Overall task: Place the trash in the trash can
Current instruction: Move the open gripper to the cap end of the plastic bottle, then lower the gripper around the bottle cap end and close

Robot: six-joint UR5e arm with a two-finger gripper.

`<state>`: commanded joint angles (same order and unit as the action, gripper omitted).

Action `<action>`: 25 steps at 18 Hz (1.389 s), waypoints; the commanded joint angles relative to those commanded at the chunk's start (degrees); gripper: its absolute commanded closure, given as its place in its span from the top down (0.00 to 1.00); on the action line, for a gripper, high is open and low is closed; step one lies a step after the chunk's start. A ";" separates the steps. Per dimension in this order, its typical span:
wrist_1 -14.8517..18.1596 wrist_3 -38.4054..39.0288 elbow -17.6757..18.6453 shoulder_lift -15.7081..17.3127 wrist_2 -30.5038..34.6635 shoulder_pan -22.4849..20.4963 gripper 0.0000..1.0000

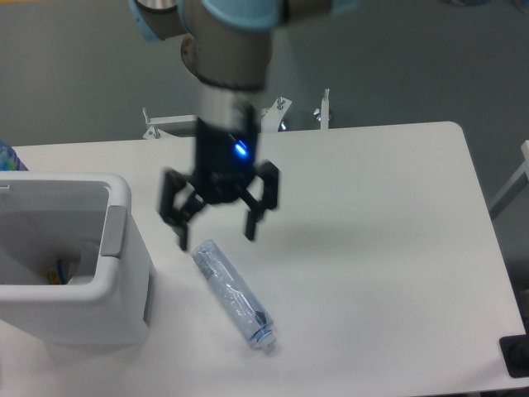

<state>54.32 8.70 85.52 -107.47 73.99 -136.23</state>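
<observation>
We see a broad white surface [364,215] with rounded corners filling most of the view, and on its left side stands the trash can [116,273], a large boxy white bin with a thick rim and its mouth facing up. Inside the can, low against the near wall, we make out a pale shape that may be the crumpled paper [78,277], beside a small yellow and blue scrap, though it is too small and shadowed for us to be sure. Over the middle of the surface hangs the robot arm [227,58], its grey wrist pointing down and a blue light glowing on the gripper body. The gripper [216,238] has its two dark fingers spread wide apart and grips nothing; the picture is blurred around it. The crushed clear bluish plastic bottle [233,293] lies flat on the surface just right of the can and apart from it, running diagonally with its neck toward the lower right. Its upper left end sits directly below the spread fingers, well under them and not touched by them.
</observation>
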 joint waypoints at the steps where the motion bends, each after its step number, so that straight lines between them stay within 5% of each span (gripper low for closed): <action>1: 0.00 -0.26 0.09 -1.50 1.14 0.00 1.00; 14: -0.18 0.96 -2.89 -16.71 10.29 1.49 1.00; 25: -1.32 1.93 -5.89 -21.81 13.02 4.04 1.00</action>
<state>53.00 10.63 79.63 -129.29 87.01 -132.19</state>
